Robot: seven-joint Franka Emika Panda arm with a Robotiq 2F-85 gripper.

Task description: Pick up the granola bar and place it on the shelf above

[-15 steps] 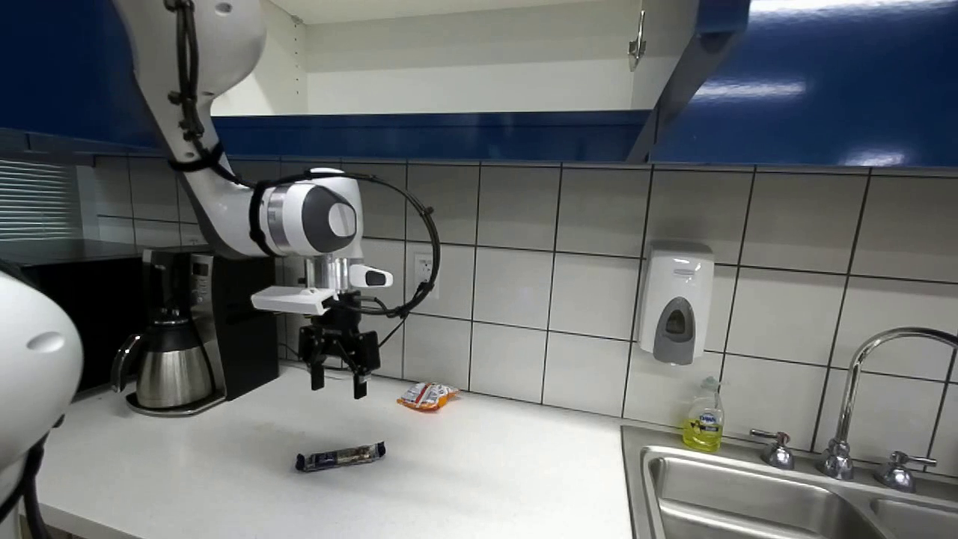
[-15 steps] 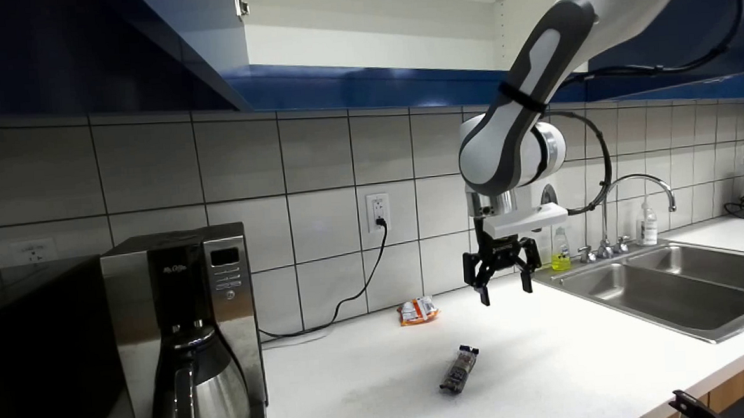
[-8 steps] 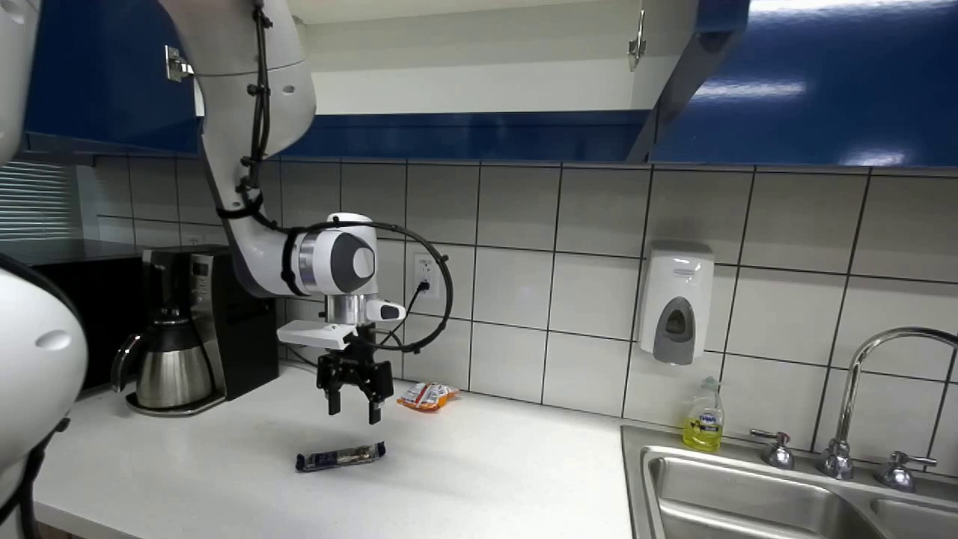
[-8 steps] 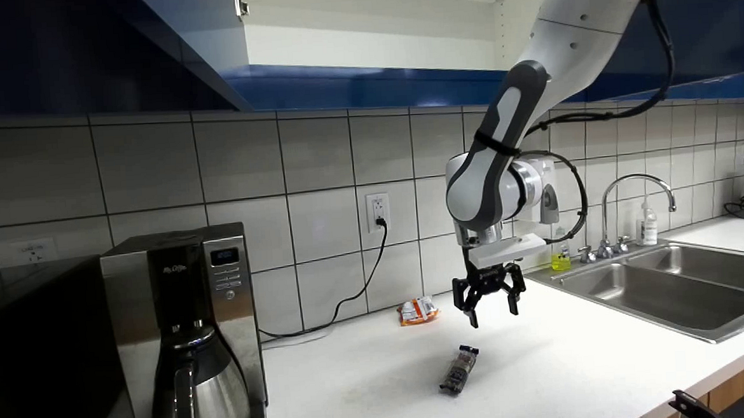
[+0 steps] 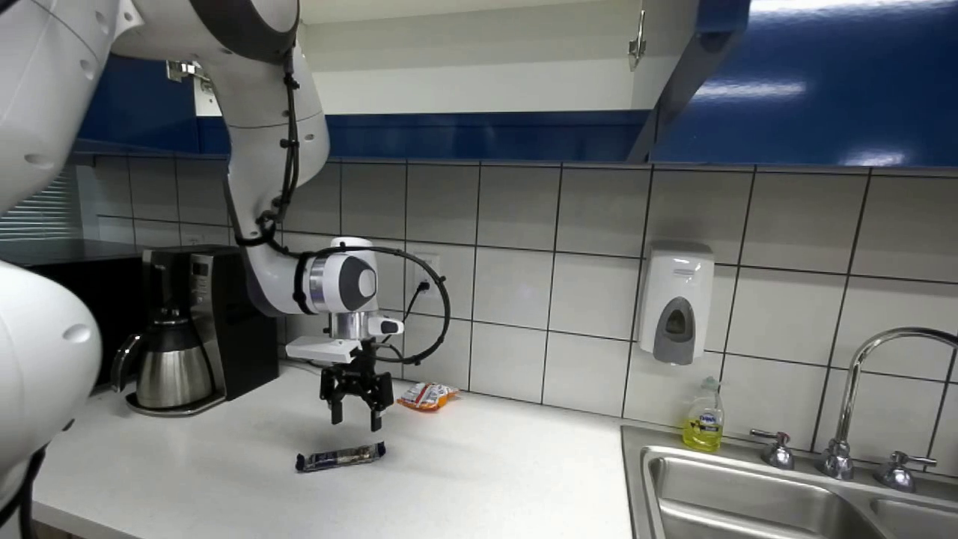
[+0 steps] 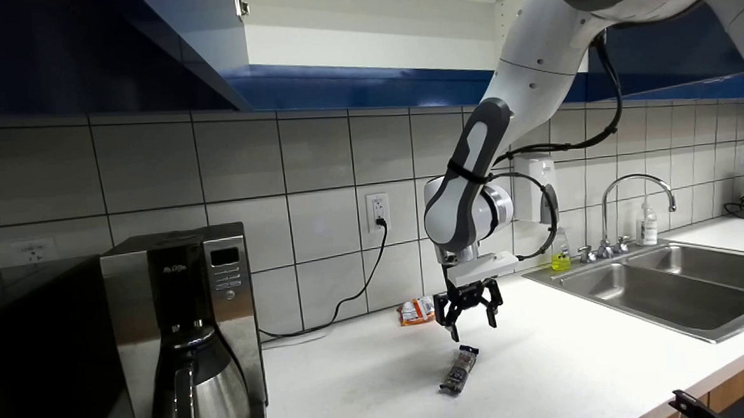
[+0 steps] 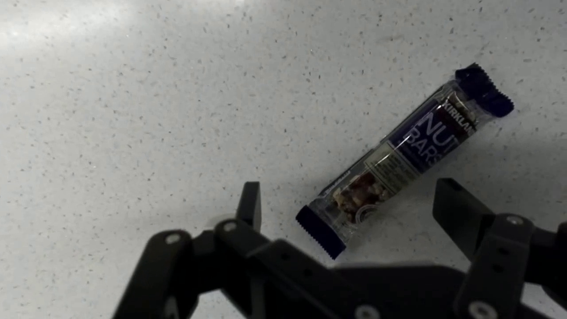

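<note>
With the granola bar [image 7: 394, 164] flat on the worktop [image 5: 524, 468], the empty, spread pincer [image 5: 356, 424] above it had best turn square to the bar's slant, centre over its middle, then descend straddling its long sides.

I counted one granola bar [image 7: 401, 161], one orange packet [image 5: 427, 397], one coffee maker [image 6: 178, 270], one carafe [image 6: 222, 405], one wall dispenser [image 5: 677, 288] and two bottles [image 6: 648, 227]. The sink [image 5: 636, 479] had two basins [image 6: 663, 292], one faucet [image 5: 846, 397], two handles [image 5: 778, 454]; one gripper [image 5: 356, 421] had two fingers [image 7: 251, 204].
</note>
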